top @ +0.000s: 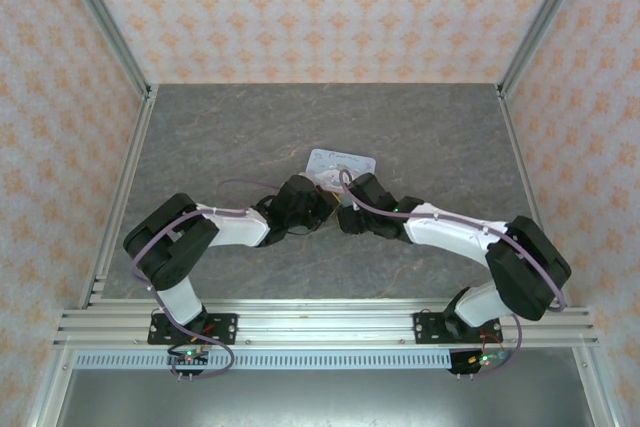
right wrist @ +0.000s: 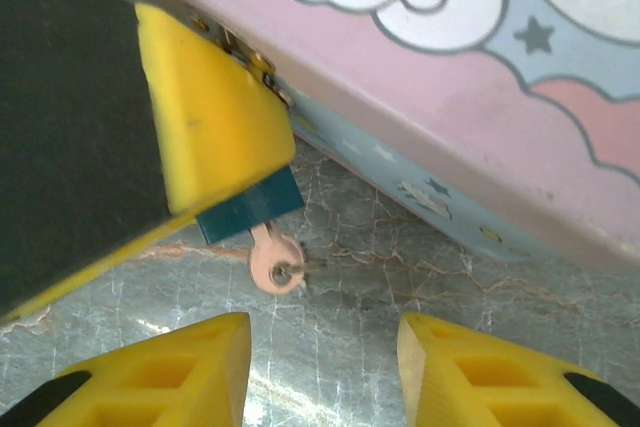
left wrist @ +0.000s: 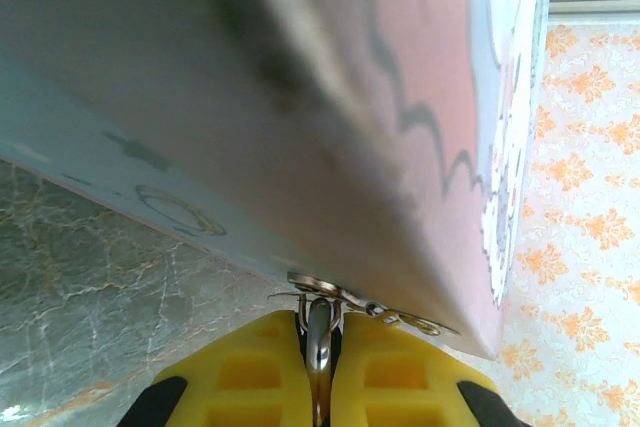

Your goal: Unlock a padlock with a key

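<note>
Our right gripper [right wrist: 322, 335] has its two yellow fingers apart, with nothing between them. Just past them, the small key [right wrist: 277, 264] hangs from the bottom of the blue-teal padlock [right wrist: 250, 209]. The key's round head is low, close to the grey table [right wrist: 400, 297]. The padlock sits at the near side of the cartoon tin [right wrist: 450, 117], just below its edge. Our left gripper [left wrist: 318, 332] is pinched tight on the padlock. Its fingers squeeze a thin metal piece right under the tin's clasp [left wrist: 345, 297]. Both grippers meet at the tin's near side.
</note>
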Robot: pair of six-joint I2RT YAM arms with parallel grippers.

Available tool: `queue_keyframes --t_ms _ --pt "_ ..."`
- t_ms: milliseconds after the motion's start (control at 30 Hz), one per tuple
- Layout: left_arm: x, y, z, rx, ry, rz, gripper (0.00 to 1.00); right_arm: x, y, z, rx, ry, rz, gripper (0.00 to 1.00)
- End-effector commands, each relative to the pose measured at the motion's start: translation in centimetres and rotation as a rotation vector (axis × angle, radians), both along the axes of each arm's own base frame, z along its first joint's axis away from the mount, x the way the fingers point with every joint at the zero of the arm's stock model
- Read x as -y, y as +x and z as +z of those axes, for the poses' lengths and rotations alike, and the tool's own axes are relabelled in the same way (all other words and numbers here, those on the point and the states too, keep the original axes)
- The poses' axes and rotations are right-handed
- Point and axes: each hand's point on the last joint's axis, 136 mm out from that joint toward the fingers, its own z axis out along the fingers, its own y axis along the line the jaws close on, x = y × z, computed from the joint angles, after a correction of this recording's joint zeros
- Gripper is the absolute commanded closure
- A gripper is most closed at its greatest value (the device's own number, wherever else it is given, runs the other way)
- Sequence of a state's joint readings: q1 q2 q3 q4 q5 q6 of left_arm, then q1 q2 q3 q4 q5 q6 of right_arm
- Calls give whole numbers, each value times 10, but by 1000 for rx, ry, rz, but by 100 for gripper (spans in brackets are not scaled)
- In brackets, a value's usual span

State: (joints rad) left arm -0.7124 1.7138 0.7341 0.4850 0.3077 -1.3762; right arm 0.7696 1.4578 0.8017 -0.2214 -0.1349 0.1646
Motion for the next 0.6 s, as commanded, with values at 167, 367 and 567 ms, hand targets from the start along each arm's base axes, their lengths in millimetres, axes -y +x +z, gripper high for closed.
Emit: queue_keyframes --t_ms 167,367,567 --pt "7 5 21 45 -28 -28 100 -9 12 4 30 -50 23 60" --pt "8 5 21 44 -31 -32 100 -9 21 6 58 -61 3 65" --pt "9 5 18 39 -31 -37 100 -16 29 14 82 -35 -4 76"
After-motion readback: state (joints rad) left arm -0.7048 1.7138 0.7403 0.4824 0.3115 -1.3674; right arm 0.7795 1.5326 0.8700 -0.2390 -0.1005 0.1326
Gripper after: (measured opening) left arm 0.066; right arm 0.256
